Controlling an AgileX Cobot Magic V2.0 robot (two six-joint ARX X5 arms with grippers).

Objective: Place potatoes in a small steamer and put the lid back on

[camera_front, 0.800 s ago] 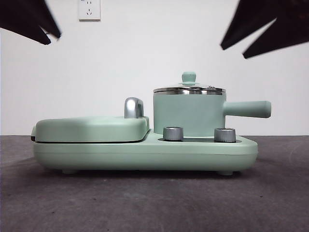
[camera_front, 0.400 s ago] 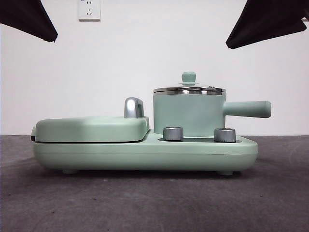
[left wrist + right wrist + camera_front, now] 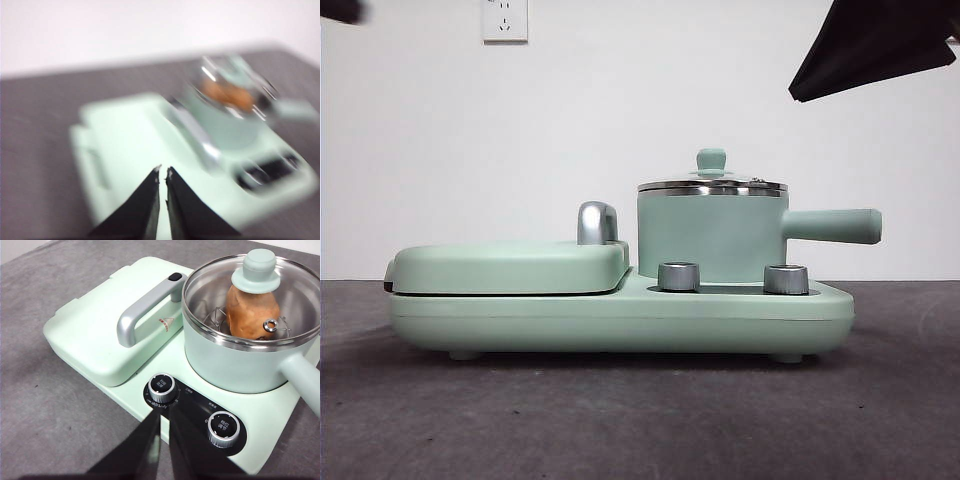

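Note:
The small steamer stands on the right half of the mint-green cooker base, its long handle pointing right. The glass lid sits on its steel rim. Through the glass, the orange-brown potato stands upright on a wire rack inside the pot, under the lid knob. My right gripper hangs shut and empty above the cooker's front dials. My left gripper is shut and empty above the griddle side; that view is blurred, with the potato dimly visible.
A flat mint-green griddle cover with a steel handle fills the cooker's left half. Two steel dials face front. One black arm tip shows at the top right, another barely at the top left.
Both grippers went from open to shut. The left arm has risen up and left, almost out of the front view. The right arm drew back slightly. Pot, lid and potato stayed put.

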